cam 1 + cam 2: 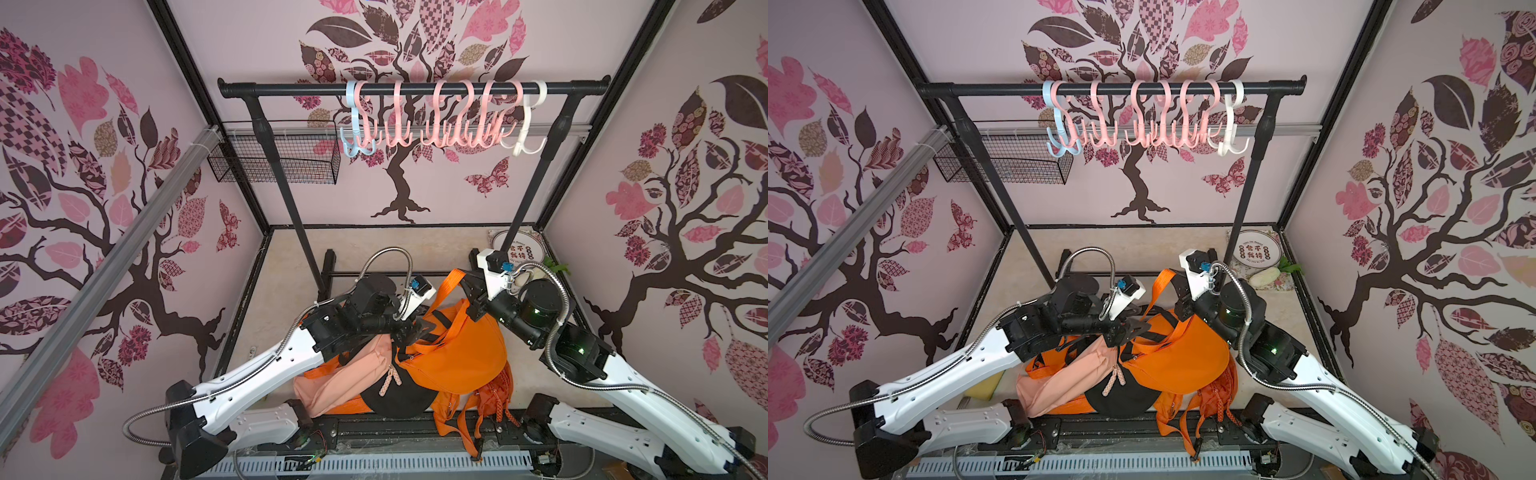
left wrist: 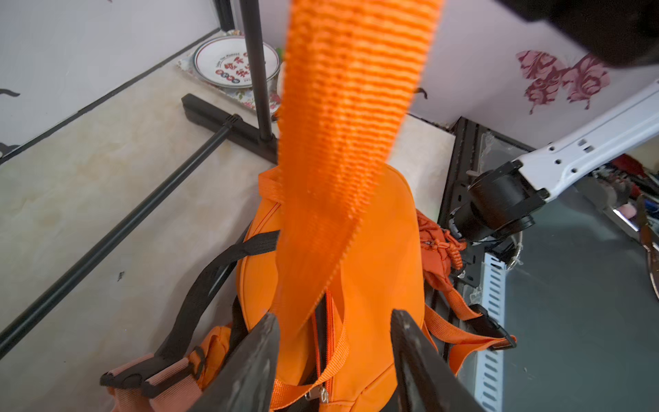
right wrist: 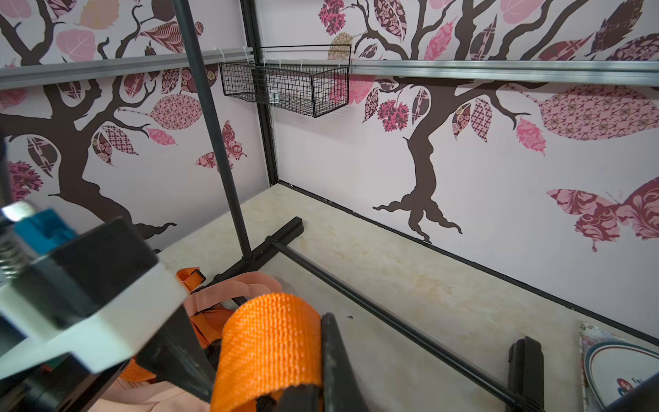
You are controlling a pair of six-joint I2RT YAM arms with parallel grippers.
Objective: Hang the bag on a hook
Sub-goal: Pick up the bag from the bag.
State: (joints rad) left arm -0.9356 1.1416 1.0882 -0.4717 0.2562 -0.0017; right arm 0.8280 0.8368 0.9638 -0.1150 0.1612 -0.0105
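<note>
Bag (image 1: 453, 349), orange, lies on table (image 1: 374, 249) below rack (image 1: 411, 88), on no hook (image 1: 436, 120). Right gripper (image 1: 468, 291) pinches strap (image 1: 446, 286), held up. Left gripper (image 2: 333, 314) spread; strap hangs between its jaws. Plate (image 1: 1258, 251) reads 食不我待 in red.

A lab test cell dressed as a home corner: black frame posts (image 1: 179, 50) hold tree wallpaper (image 1: 399, 183), a clothes rack (image 1: 291, 88) with plastic hooks (image 1: 446, 139) stands on a marble-look floor (image 1: 374, 249), a wire basket (image 1: 274, 162) hangs at the back left corner, and a cable duct (image 1: 374, 461) runs along the front edge.
</note>
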